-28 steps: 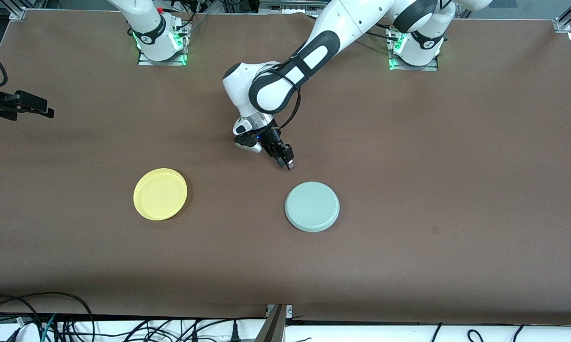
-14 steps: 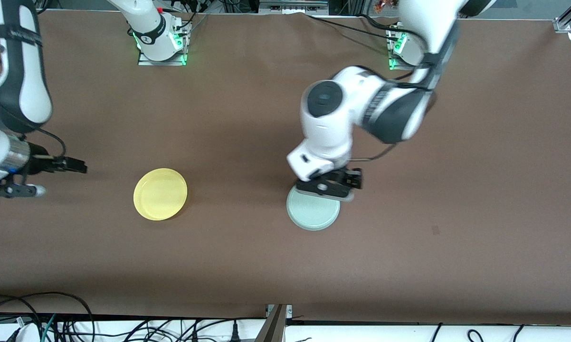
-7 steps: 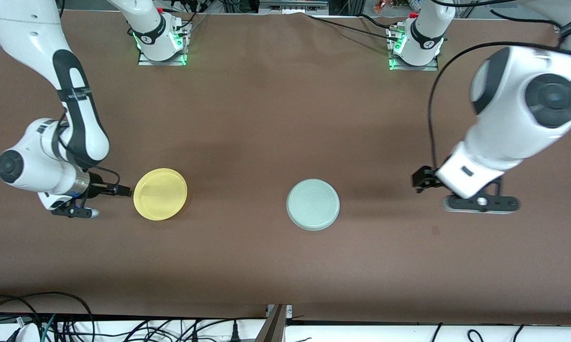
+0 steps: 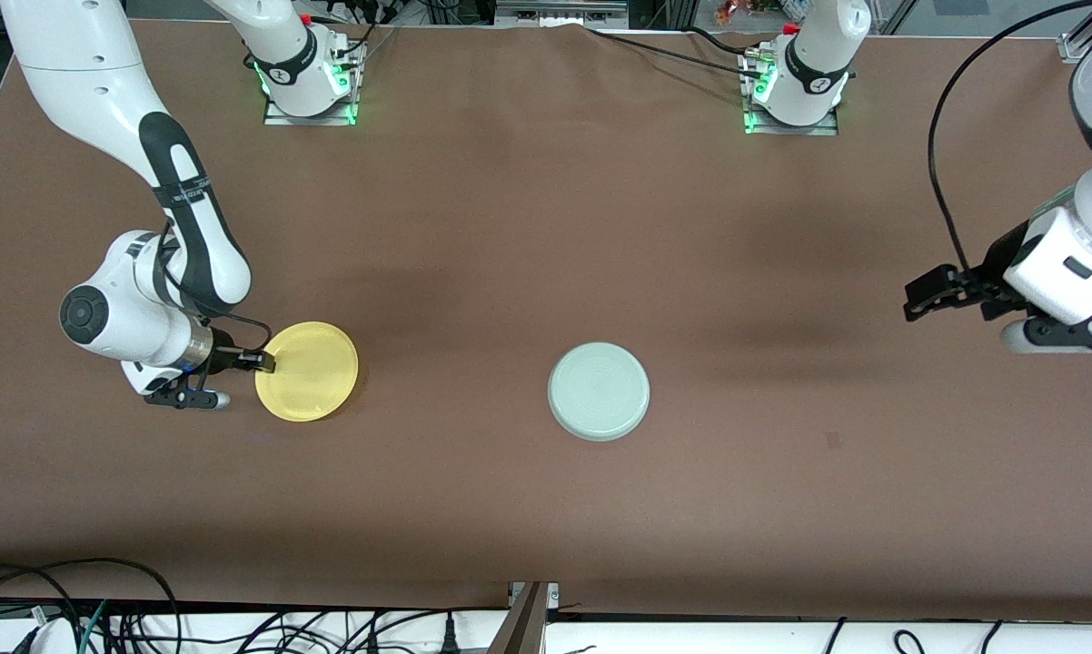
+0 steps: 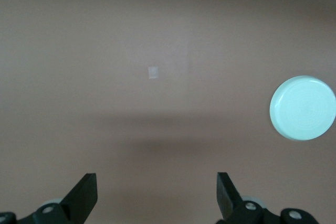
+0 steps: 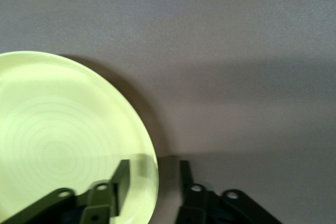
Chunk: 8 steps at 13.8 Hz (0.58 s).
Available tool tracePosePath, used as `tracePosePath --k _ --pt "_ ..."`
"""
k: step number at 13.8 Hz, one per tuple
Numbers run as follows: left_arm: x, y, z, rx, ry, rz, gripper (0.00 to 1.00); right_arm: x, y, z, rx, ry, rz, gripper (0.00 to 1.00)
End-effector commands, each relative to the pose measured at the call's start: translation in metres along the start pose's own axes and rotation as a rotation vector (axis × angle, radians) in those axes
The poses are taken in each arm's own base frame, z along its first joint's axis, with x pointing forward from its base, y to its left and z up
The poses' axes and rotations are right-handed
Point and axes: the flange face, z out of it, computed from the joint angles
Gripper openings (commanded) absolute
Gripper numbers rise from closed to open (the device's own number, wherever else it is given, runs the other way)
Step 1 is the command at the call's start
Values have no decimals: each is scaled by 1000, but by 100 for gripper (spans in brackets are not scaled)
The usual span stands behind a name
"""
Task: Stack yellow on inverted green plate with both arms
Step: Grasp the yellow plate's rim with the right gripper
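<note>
Right gripper [image 4: 257, 361] is brought onto yellow [image 4: 307, 371], its rim straddled by still-parted fingers | left gripper [image 4: 929, 297], wide open and empty, is withdrawn from inverted green plate [image 4: 599, 391] mid-table | shallow rim bite risks slipping when lifted

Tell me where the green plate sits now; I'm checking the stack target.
In the front view the green plate lies upside down mid-table, alone, level with the yellow plate toward the right arm's end.
</note>
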Motion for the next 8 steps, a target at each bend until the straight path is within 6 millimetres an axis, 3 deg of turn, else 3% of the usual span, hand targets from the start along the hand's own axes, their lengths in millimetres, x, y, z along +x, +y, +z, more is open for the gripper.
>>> tracePosePath --k 1,3,4,7,8 --pt "-14 -17 12 -16 -29 -8 100 1 -10 2 14 17 0 0" --pt "-14 -17 9 -9 -21 -10 100 1 -10 4 16 11 9 0" --pt "-11 -14 12 -7 -26 -7 100 4 -16 -6 21 23 -3 0" --pt "-5 -10 16 -5 -46 0 100 23 -62 -58 78 -2 0 0" --pt "-5 -13 14 -12 -41 -7 100 30 -88 -81 100 -28 61 0"
